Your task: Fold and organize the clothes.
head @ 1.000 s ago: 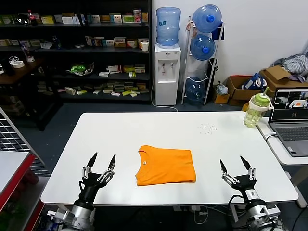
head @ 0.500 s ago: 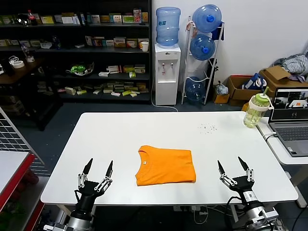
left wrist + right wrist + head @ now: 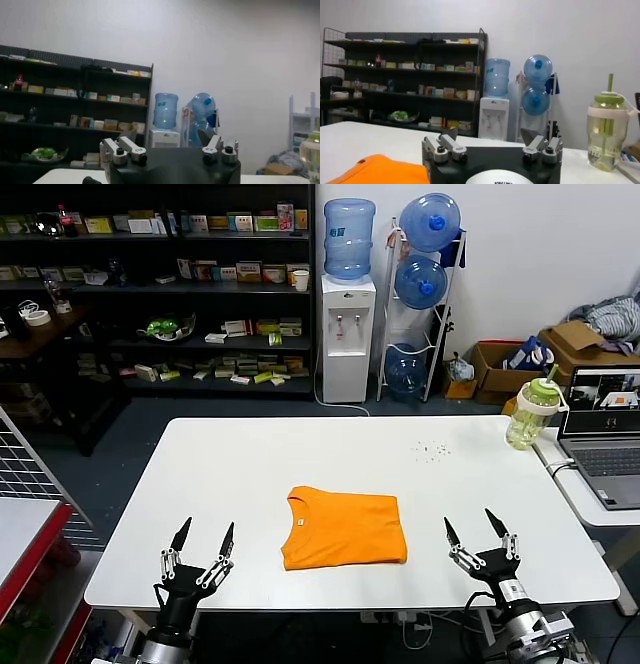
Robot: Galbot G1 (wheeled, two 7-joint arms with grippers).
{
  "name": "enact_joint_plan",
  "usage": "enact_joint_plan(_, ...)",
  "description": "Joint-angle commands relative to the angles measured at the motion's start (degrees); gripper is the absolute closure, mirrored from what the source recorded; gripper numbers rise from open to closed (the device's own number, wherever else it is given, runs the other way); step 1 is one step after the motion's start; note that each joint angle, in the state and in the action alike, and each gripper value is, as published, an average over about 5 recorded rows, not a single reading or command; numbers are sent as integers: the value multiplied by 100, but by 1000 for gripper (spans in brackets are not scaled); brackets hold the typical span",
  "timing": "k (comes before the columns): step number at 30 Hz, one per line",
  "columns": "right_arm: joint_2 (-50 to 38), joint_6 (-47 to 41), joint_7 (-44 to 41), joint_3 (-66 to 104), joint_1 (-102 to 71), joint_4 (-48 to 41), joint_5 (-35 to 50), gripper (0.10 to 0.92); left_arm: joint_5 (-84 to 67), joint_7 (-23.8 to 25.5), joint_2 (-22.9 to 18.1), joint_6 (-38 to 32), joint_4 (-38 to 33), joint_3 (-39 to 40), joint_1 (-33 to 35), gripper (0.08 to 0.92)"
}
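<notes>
The clothes, one bright orange T-shirt [image 3: 345, 528], lie folded into a neat rectangle on the white table [image 3: 300, 459], neck hole toward the left. My left gripper [image 3: 203, 534] stands open at the table's near left edge, apart from the shirt. At the near right edge my right gripper [image 3: 469, 525] is open too, empty, a little right of the shirt. In the right wrist view a corner of the orange T-shirt [image 3: 380, 170] shows low beside that gripper [image 3: 490, 134]. The left wrist view has its gripper [image 3: 167, 134] facing the room, with no shirt in sight.
A green-lidded drinking bottle [image 3: 530, 415] stands at the table's far right corner, with an open laptop [image 3: 605, 434] on a side table beyond it. Small dark specks [image 3: 432, 449] lie on the tabletop at the back right. A red-edged cart [image 3: 25, 534] stands to the left.
The left gripper has moved toward the table's near edge; the right one has drifted slightly left. The shirt has not moved.
</notes>
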Motion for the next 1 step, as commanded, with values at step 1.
enact_joint_plan(1, 11, -55, -49, -73, -78, 51, 78, 203, 68, 17, -46, -31, 2, -3, 31, 177)
